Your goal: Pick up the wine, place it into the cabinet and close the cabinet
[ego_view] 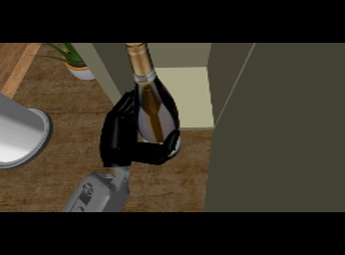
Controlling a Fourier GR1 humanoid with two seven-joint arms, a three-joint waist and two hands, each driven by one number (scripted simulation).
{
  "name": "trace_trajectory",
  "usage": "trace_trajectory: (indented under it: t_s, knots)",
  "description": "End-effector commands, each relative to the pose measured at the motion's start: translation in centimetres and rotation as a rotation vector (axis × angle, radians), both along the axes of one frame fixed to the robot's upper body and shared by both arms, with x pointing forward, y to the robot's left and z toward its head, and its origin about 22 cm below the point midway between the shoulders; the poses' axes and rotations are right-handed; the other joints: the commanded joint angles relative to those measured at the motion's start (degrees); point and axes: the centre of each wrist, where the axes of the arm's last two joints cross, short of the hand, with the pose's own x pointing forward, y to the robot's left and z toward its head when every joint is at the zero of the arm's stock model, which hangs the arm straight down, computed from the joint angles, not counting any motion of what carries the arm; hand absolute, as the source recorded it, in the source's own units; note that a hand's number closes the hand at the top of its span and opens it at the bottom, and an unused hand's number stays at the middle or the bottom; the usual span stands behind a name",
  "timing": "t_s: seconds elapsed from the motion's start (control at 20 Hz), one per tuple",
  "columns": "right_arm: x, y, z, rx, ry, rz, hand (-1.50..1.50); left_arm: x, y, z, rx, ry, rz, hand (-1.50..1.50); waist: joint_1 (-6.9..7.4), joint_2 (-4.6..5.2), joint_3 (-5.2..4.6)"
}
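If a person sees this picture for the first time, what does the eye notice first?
First, the wine bottle at the centre, gold neck pointing up, held by a black hand before the open cabinet. Next, the cabinet's dark door filling the right side, and a grey cylinder at the left edge.

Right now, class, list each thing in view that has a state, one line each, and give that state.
Wine bottle: upright, foil-capped, held off the counter.
Left hand: curled round the bottle.
Cabinet: open, shelf bare where visible.
Cabinet door: swung open.
Grey cylinder: standing upright.
Potted plant: upright.
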Motion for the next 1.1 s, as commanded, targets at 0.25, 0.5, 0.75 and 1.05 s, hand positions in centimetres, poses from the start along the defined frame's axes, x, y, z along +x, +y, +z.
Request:
trace_trajectory:
  t_s: [0.25,0.5,0.75,1.05]
  knots:
    - [-3.2,-1.0,2.5,0.06,-0.06,0.078,-1.5,3.1,-1.9,-2.2,0.086,0.042,0.033,1.5,-0.26,0.2,-0.03]
    - [-3.3,-0.4,2.4,0.087,-0.043,0.085,-1.5,3.6,-2.8,-4.2,0.109,0.086,0.043,1.5,-0.44,0.17,-0.05]
    - [-3.7,-0.5,2.8,0.093,-0.063,0.099,-1.5,4.8,-2.2,-6.4,0.102,0.109,0.083,1.5,-1.17,0.3,-0.08]
    - [-4.3,-1.1,2.7,0.062,-0.041,0.083,-1.5,4.7,-2.6,-7.3,0.041,0.103,0.104,1.5,-1.35,0.25,-0.07]
